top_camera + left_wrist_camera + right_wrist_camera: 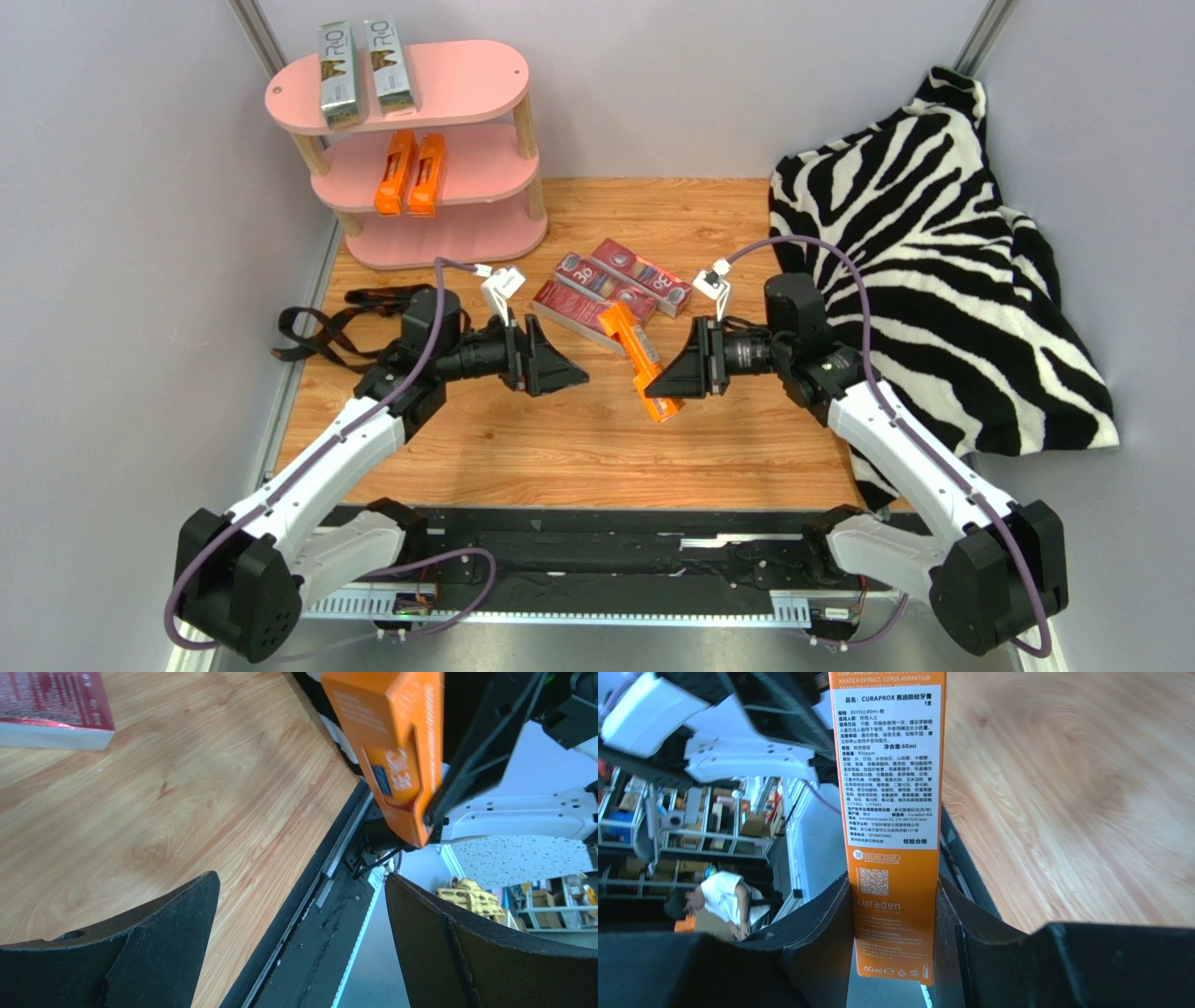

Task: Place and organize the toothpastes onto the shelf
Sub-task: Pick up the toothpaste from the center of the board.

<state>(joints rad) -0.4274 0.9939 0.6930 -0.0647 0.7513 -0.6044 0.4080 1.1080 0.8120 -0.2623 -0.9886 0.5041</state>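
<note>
Wood-grain bench [561, 448] is sitting between grey walls, with a zebra-print cloth [954, 280] lying heaped on its right side and a black strap [330, 329] lying at its left edge; the pink shelf [477, 84] is standing at the far left corner, carrying two silver-grey cartons [337, 70] side by side on its top tier and two orange cartons [410, 172] side by side on its middle tier; three dark red cartons [606, 287] are lying together on the bench just beyond the arms; the right pincer [676, 375] is clenching the third orange carton [634, 350] near one end, its pads [815, 917] pressing both long sides, the carton slanting toward the red ones; the left pincer [557, 367] is facing it from close by, jaws standing wide and gripping nothing.
</note>
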